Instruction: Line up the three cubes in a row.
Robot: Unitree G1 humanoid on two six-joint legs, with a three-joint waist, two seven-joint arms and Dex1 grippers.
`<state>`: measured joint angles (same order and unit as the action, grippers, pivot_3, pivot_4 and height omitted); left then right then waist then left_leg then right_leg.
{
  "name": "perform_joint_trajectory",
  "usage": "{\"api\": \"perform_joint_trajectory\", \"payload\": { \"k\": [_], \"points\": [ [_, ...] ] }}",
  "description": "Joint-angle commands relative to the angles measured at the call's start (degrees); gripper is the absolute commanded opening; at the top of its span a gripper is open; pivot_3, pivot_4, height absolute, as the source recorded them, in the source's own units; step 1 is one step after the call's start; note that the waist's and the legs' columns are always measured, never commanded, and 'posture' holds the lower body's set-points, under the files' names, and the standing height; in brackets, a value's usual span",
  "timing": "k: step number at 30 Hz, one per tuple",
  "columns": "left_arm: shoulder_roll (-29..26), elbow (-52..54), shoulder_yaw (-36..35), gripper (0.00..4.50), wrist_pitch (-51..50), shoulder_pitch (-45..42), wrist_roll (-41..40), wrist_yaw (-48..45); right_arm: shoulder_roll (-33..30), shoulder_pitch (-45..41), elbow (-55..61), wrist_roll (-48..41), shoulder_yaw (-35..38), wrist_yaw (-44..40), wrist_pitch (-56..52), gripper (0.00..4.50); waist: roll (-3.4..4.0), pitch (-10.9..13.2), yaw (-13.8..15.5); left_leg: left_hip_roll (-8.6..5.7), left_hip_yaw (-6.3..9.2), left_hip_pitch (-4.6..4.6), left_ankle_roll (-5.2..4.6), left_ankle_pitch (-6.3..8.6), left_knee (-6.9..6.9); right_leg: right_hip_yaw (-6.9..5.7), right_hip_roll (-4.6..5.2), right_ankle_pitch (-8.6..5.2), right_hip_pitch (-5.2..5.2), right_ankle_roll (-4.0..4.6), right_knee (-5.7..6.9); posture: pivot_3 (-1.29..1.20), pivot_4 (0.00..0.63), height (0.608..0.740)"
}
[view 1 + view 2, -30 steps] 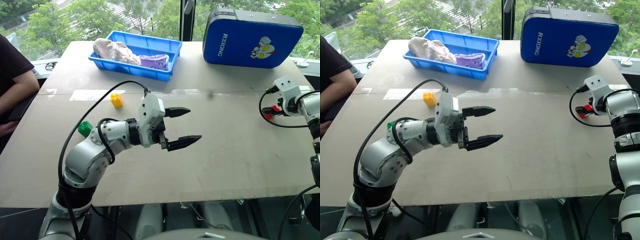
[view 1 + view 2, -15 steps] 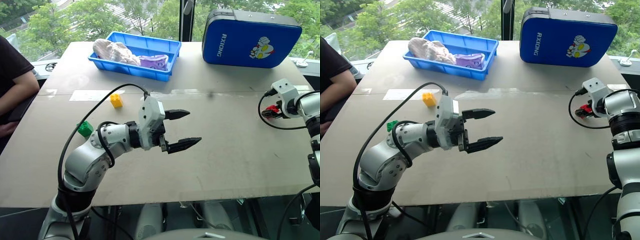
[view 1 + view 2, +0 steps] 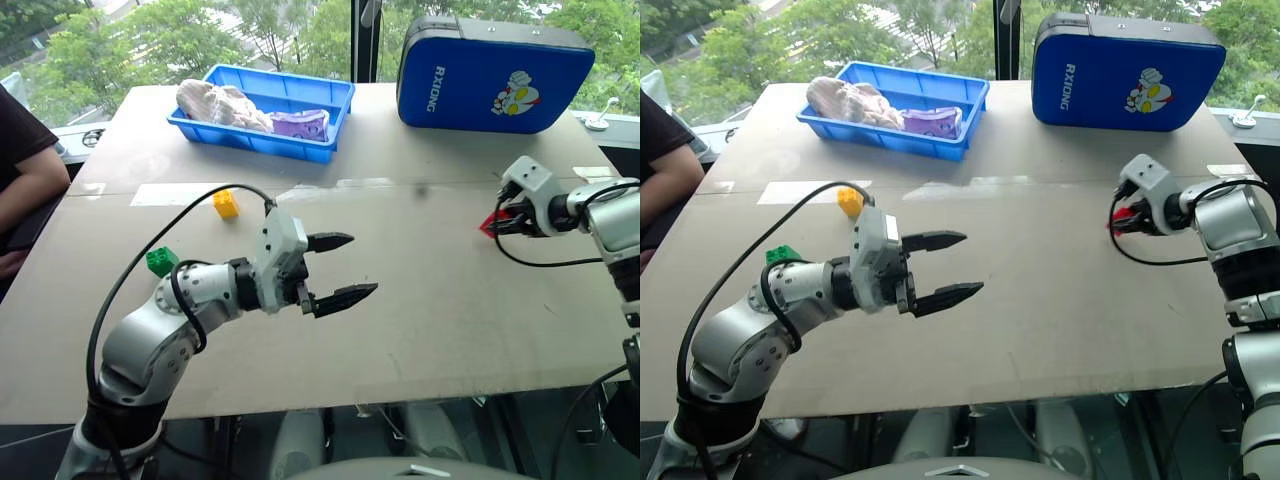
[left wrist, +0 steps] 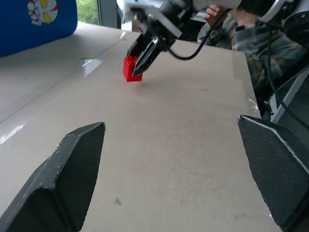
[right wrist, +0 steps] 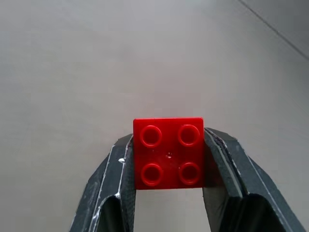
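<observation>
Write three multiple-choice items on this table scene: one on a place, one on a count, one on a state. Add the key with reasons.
1. Where is the green cube?
A. in the blue bin
B. on the table, by the left arm
C. in the left claw

2. How many studs top the red cube?
A. two
B. four
C. six

3. The right claw is
A. shut on the red cube
B. open over the yellow cube
C. empty

Key: B, it sits on the tabletop near that arm; B, four rings show; A, both fingers press its sides.
</observation>
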<state>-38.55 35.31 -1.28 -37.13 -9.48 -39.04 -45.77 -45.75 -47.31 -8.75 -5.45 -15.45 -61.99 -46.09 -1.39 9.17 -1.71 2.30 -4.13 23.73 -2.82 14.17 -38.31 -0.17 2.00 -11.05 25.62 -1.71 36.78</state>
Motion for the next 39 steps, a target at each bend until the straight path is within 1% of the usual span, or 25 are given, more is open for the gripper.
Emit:
{"api": "perform_joint_trajectory", "payload": {
  "k": [1, 3, 5, 8, 11, 15, 19, 24, 29, 39],
  "points": [
    [-2.03, 4.28, -4.56, 4.50, 1.25, 4.16, -0.82, 0.11, 1.97, -1.07, 11.83, -1.61, -3.20, -2.96, 0.34, 1.31, -0.01, 0.00, 0.05, 0.05, 0.07, -0.01, 0.00, 0.00, 0.00, -0.08, -0.03, -0.01, -0.02, 0.01, 0.01, 0.00, 0.150, 0.740],
    [-2.60, 5.04, -6.52, 4.50, 1.32, 6.64, -1.14, 0.50, 4.27, -2.25, 12.52, -0.03, -6.86, -3.26, 2.13, 1.31, -0.01, -0.01, 0.37, 0.07, 0.13, 0.00, 0.01, 0.00, 0.00, -0.18, -0.02, -0.02, -0.04, 0.03, 0.02, 0.00, 0.150, 0.740],
    [-3.40, 5.68, -8.04, 4.50, 1.65, 8.99, -0.80, 0.41, 6.19, -3.65, 11.28, 1.88, -10.34, -3.65, 4.18, 1.31, -0.01, -0.01, 0.90, 0.05, 0.09, -0.01, 0.03, 0.00, -0.02, -0.16, 0.03, -0.14, -0.06, 0.25, 0.01, 0.00, 0.150, 0.740],
    [-4.22, 7.00, -10.07, 4.50, 1.87, 12.05, -1.09, 0.39, 7.00, -5.38, 7.36, 6.57, -15.51, -4.53, 10.27, 1.31, -0.01, -0.01, 1.25, -0.02, 0.03, 0.03, 0.05, -0.02, -0.08, -0.12, 0.23, -0.15, -0.06, 0.28, 0.01, 0.00, 0.150, 0.740],
    [-5.31, 8.57, -12.60, 4.50, 2.30, 15.76, -1.36, -0.29, 7.93, -7.02, 3.20, 8.83, -17.72, -5.91, 14.51, 1.31, -0.02, -0.01, 1.14, -0.14, -0.10, 0.07, 0.04, -0.02, -0.09, -0.09, 0.44, -0.14, -0.07, 0.27, -0.07, 0.00, 0.150, 0.740],
    [-6.90, 9.38, -16.35, 4.50, 3.64, 20.87, -1.23, -2.37, 9.47, -8.30, -0.29, 10.20, -17.87, -8.00, 18.85, 1.31, -0.02, 0.00, 1.03, -0.15, -0.13, 0.08, 0.05, -0.02, -0.07, -0.12, 0.49, -0.15, -0.05, 0.27, -0.10, 0.00, 0.150, 0.740],
    [-7.07, 8.99, -18.46, 4.50, 4.40, 22.84, -2.04, -3.22, 11.45, -9.04, -1.05, 9.79, -17.10, -10.27, 19.04, 1.31, -0.01, 0.00, 1.01, -0.10, -0.07, 0.04, 0.05, -0.02, -0.03, -0.20, 0.44, -0.15, -0.04, 0.28, -0.05, 0.00, 0.150, 0.740],
    [-7.07, 8.64, -18.13, 4.50, 5.83, 23.88, -0.71, -3.54, 13.50, -8.63, -1.53, 9.31, -17.08, -12.38, 20.54, 1.31, -0.01, 0.00, 0.98, -0.10, -0.08, 0.02, 0.05, -0.02, -0.04, -0.20, 0.44, -0.15, -0.06, 0.28, -0.03, 0.00, 0.150, 0.740],
    [-7.35, 8.53, -18.03, 4.50, 6.76, 24.60, -0.44, -3.94, 15.29, -8.94, -4.48, 10.35, -16.87, -12.13, 21.61, 1.31, -0.01, 0.00, 1.03, -0.10, -0.08, 0.03, 0.05, -0.01, -0.03, -0.20, 0.46, -0.14, -0.05, 0.29, -0.04, 0.00, 0.150, 0.740],
    [-7.64, 8.28, -18.18, 4.50, 7.41, 25.15, -0.43, -4.22, 16.71, -9.23, -7.08, 10.88, -16.62, -12.78, 21.70, 1.31, -0.01, 0.00, 0.95, -0.10, -0.09, 0.02, 0.05, -0.01, -0.03, -0.20, 0.46, -0.14, -0.05, 0.29, -0.03, 0.00, 0.150, 0.740]
  ]
}}
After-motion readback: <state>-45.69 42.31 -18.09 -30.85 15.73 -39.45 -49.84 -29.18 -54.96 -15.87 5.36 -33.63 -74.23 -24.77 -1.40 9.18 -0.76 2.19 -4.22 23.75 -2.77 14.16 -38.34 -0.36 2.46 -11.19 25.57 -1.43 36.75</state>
